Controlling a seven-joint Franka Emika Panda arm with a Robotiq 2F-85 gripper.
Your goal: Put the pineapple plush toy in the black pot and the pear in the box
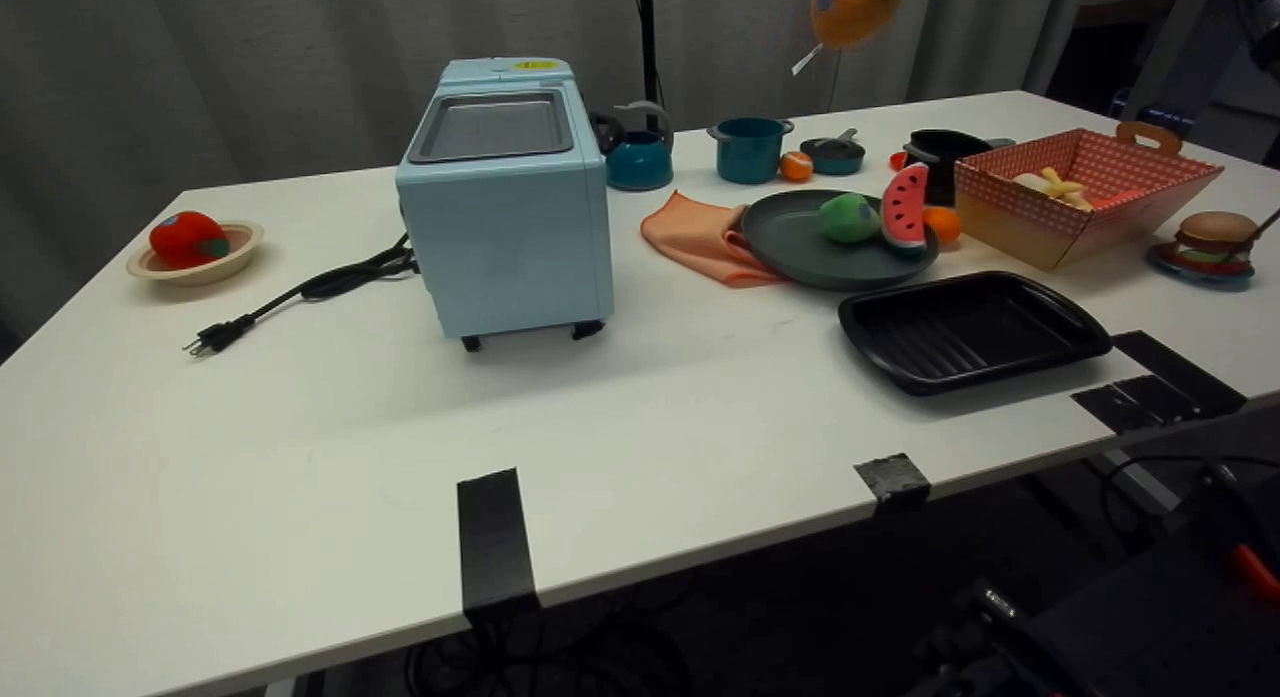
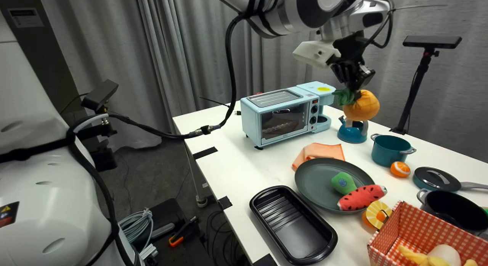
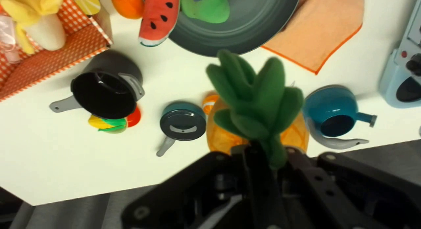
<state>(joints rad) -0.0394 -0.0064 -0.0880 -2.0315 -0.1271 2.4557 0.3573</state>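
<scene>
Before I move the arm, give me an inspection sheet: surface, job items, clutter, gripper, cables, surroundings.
Surface: white table, black tape along one edge.
Pineapple plush toy: held above the table.
Black pot: upright, next to the box.
Pear: on the dark plate, beside the watermelon slice.
Box: holds yellow and white items.
Clutter: toaster oven, grill pan, teal kettle, orange cloth.
Gripper: shut on the toy's green tuft.
Cables: power cord and plug lie on the table; black cable loops along the arm.
Surroundings: grey curtains, black stand; people: nothing seen.
</scene>
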